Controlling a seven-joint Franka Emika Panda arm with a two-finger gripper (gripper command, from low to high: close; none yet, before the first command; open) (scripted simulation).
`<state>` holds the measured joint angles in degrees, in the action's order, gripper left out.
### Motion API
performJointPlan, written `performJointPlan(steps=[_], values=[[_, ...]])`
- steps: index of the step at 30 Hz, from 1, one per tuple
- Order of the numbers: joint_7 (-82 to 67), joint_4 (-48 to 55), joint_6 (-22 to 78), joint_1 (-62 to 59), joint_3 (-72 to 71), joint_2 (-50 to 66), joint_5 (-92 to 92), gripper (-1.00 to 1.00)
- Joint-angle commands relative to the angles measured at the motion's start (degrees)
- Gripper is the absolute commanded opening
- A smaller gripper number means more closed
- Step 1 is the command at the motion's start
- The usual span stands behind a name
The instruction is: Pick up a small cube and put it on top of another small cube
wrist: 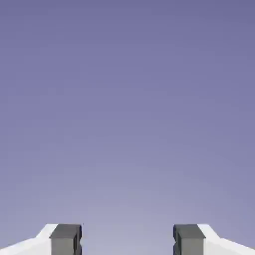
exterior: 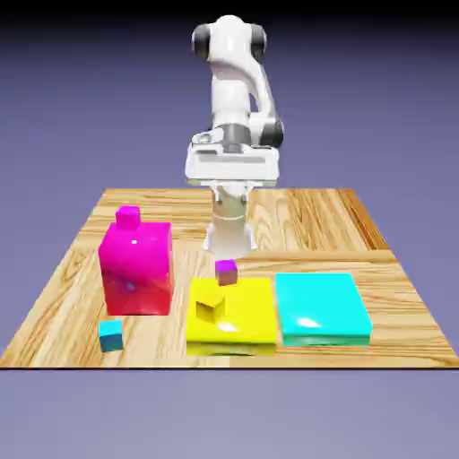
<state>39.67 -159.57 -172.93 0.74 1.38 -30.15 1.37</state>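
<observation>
Gripper [exterior: 232, 190]: stood wide apart, with only backdrop between its tips in the hand view.
Purple cube [exterior: 226, 272]: sat by the yellow slab's far edge.
Yellow cube [exterior: 211, 304]: lay on the yellow slab [exterior: 251, 336].
Blue cube [exterior: 111, 335]: was near the table's front edge, on bare wood.
Magenta cube [exterior: 128, 216]: topped the magenta block [exterior: 137, 269].
Cyan slab [exterior: 322, 307]: had open wood [exterior: 394, 314] toward the exterior view's right.

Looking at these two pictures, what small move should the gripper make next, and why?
Probably tilt the hand downward: the gripper is open and holds nothing, and the hand view shows only backdrop between and beyond its fingers, while the small cubes, such as the purple one, sit lower, nearer the exterior camera.
</observation>
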Motion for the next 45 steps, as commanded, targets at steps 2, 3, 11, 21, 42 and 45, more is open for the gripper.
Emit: performJointPlan(steps=[2,3,11,21,42,45], values=[[-4.62,2.38,1.79,0.09,2.29,4.16,2.27,0.00],[-6.94,3.57,2.68,0.13,3.44,6.23,3.41,0.00],[-25.42,13.08,9.82,0.48,12.60,22.84,12.49,0.00],[-48.53,24.96,18.74,0.92,24.04,43.61,23.85,0.00],[-59.76,31.05,25.21,2.40,30.36,53.71,28.05,-1.00],[-52.79,28.10,26.93,4.89,28.48,47.48,21.90,-1.00]])
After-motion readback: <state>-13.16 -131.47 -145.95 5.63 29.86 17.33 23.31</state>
